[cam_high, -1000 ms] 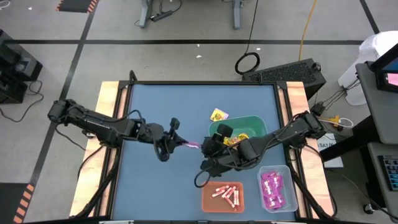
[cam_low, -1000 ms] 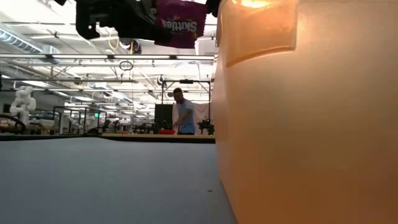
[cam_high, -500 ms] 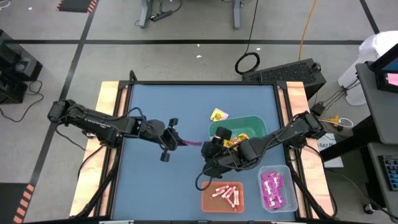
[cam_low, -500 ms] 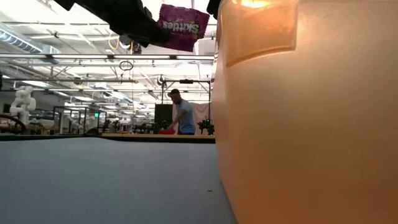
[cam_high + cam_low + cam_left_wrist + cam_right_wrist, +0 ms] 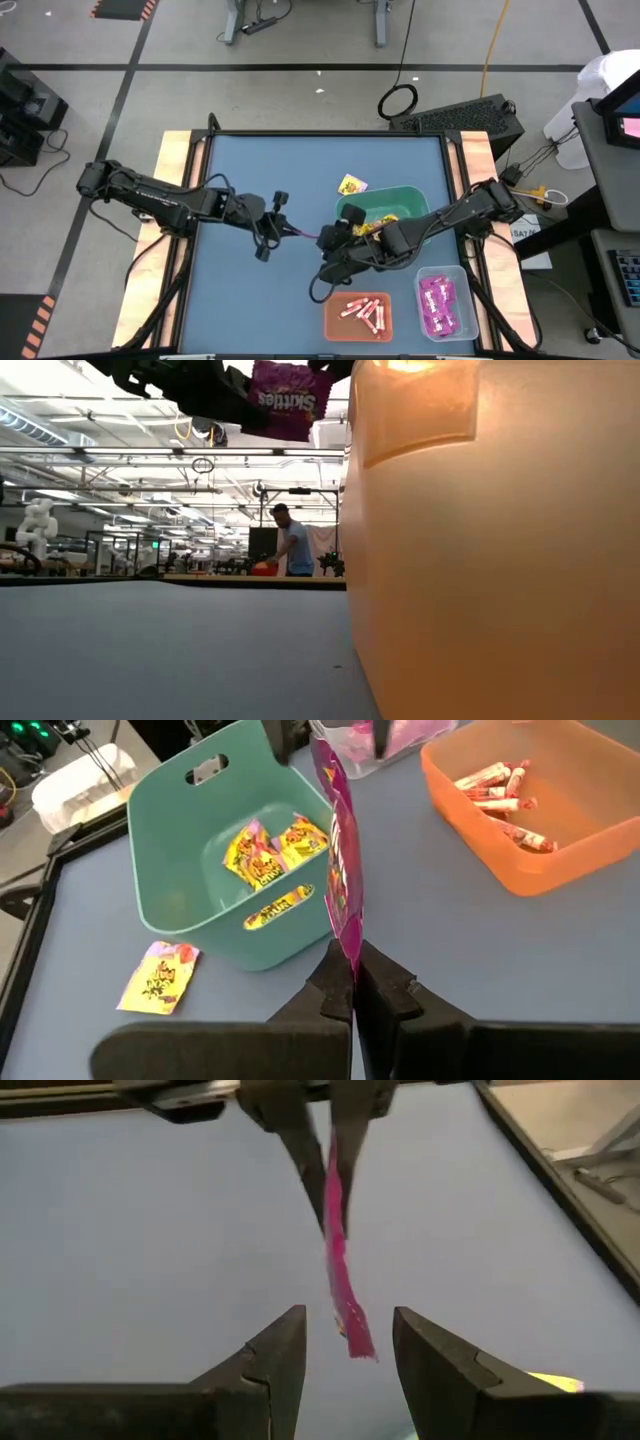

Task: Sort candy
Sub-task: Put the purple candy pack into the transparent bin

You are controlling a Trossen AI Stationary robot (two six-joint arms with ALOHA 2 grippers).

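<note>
My left gripper (image 5: 288, 229) is shut on a magenta-purple candy packet (image 5: 306, 233) held above the middle of the table. The packet shows edge-on in the left wrist view (image 5: 341, 850) and broadside in the low view (image 5: 290, 398). My right gripper (image 5: 348, 1345) is open, its fingers on either side of the packet's free end (image 5: 352, 1330) without touching it. Yellow packets lie in the green bin (image 5: 400, 196). One yellow packet (image 5: 351, 185) lies flat on the table beside the green bin. My left gripper pinches one edge of the magenta packet (image 5: 347, 945) between its two fingers. The fingers come from the table's left, slanting a little downward. The packet sticks out beyond them toward the table's right, standing on edge and lifted clear of the table.
The orange bin (image 5: 360, 313) with pink-white sticks and the clear bin (image 5: 440, 300) with magenta packets stand at the near right. The orange bin's wall (image 5: 480, 560) fills the right of the low view. A person (image 5: 291, 540) stands far behind the table.
My left gripper has rolled about its own axis without shifting place. The magenta packet has turned with it and now shows as a thin edge from above. My right gripper has tipped slightly toward the packet.
</note>
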